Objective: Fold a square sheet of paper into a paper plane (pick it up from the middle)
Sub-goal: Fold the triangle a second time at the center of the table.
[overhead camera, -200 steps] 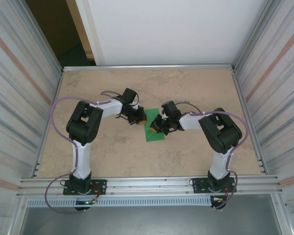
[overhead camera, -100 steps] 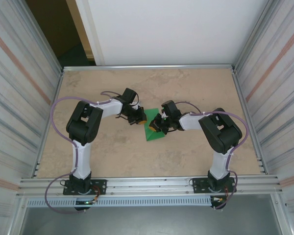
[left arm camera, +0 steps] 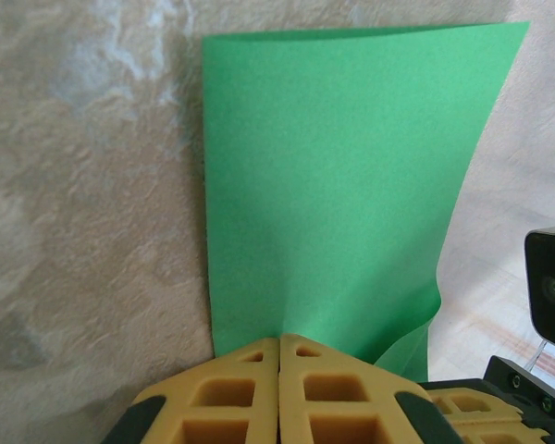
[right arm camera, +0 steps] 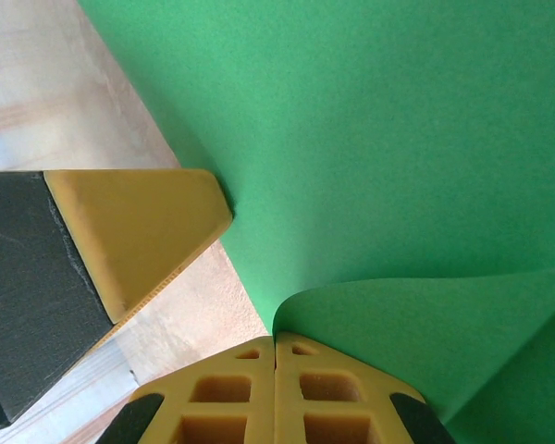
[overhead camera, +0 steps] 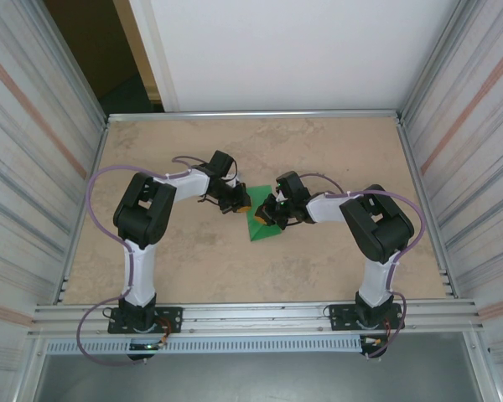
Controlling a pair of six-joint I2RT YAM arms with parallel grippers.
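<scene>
The square sheet of paper is bright green and lies at mid-table, partly folded. In the left wrist view the paper stretches away flat, its right side bent upward. My left gripper is shut, with its tips pinching the paper's near edge. In the right wrist view the paper has a flap curling up into my right gripper, which is shut on that flap. From above, the left gripper and the right gripper meet around the paper's middle, close together.
A yellow finger of the left gripper lies just left of the right gripper's tips. The right wrist's camera housing shows beside the paper. Metal walls enclose the beige table on both sides.
The left jaws have closed the last small bit on the paper's edge. The green sheet's outline from above has narrowed slightly. Both arms have barely moved.
</scene>
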